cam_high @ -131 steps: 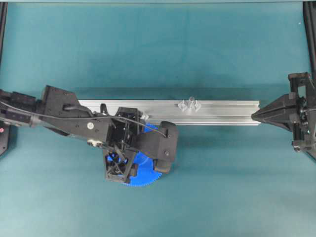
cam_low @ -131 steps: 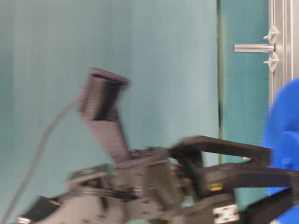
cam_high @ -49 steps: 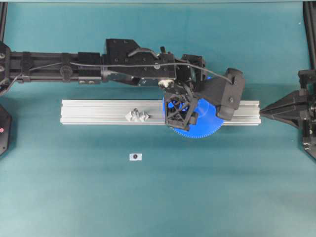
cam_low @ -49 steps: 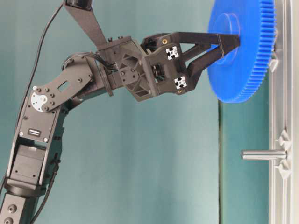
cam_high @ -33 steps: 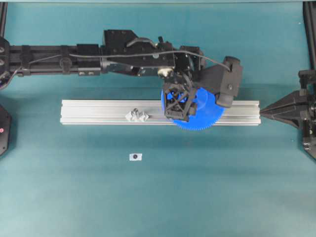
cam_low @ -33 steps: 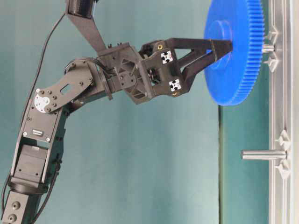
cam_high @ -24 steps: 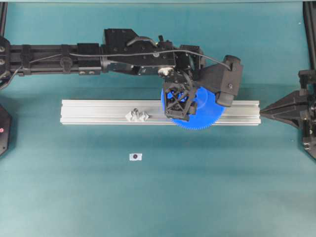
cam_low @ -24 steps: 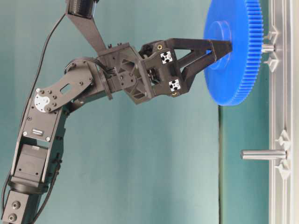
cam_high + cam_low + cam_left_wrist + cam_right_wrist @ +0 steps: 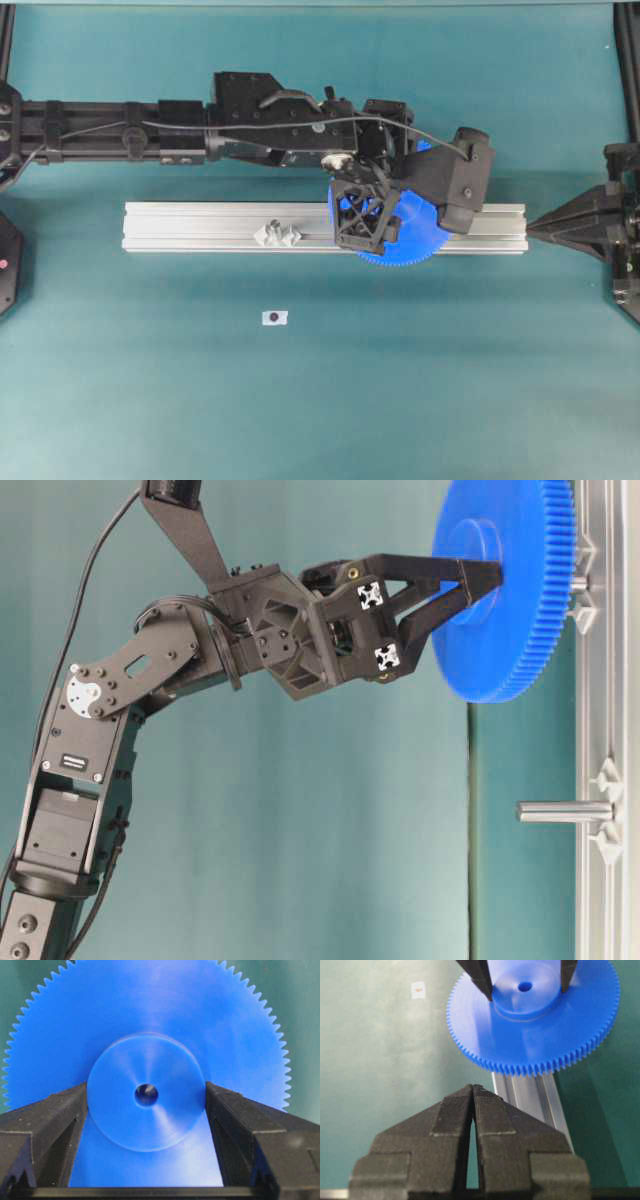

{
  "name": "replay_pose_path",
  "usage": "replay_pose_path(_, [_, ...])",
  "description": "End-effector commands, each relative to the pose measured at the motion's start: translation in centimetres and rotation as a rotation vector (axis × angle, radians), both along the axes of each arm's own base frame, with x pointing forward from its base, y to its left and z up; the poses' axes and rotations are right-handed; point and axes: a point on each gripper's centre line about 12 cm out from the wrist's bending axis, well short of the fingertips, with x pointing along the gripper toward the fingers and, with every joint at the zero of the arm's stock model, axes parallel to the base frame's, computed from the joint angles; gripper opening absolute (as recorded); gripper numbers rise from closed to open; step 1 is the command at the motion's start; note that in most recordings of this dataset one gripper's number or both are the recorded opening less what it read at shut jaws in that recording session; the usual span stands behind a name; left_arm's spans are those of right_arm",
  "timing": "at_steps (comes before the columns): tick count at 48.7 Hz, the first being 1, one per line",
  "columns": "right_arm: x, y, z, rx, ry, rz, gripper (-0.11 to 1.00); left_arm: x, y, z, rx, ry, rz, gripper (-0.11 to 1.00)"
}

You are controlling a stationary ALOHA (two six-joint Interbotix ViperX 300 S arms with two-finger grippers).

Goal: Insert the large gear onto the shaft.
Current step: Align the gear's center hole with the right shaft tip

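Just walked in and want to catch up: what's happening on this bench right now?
The left gripper is clamped on the hub of a big blue gear and holds it over an aluminium rail, lined up with one of the rail's two pins. The pin's base shows between gear and rail, so the gear isn't seated. The second pin stands bare. The right gripper sits shut off the rail's end, touching nothing.
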Motion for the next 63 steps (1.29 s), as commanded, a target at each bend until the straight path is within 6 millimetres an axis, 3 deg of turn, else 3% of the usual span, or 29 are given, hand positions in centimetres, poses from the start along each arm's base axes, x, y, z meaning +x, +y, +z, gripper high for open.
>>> replay_pose_path(1, [0.2,-0.1,0.4,0.006,-0.011,-0.007,0.10,0.0,-0.2,0.4,-0.002,-0.006,0.000,0.78])
replay_pose_path(24, [0.2,-0.1,0.3,0.008,-0.008,-0.007,0.10,-0.3,-0.7,0.2,-0.019,0.005,0.026,0.78])
replay_pose_path(38, [0.2,0.0,0.3,0.008,-0.010,-0.006,0.10,0.0,1.5,1.5,-0.017,-0.034,0.071,0.78])
replay_pose_path(63, [0.2,0.0,0.3,0.008,-0.011,-0.006,0.10,0.2,2.1,1.1,-0.024,-0.020,0.089,0.78])
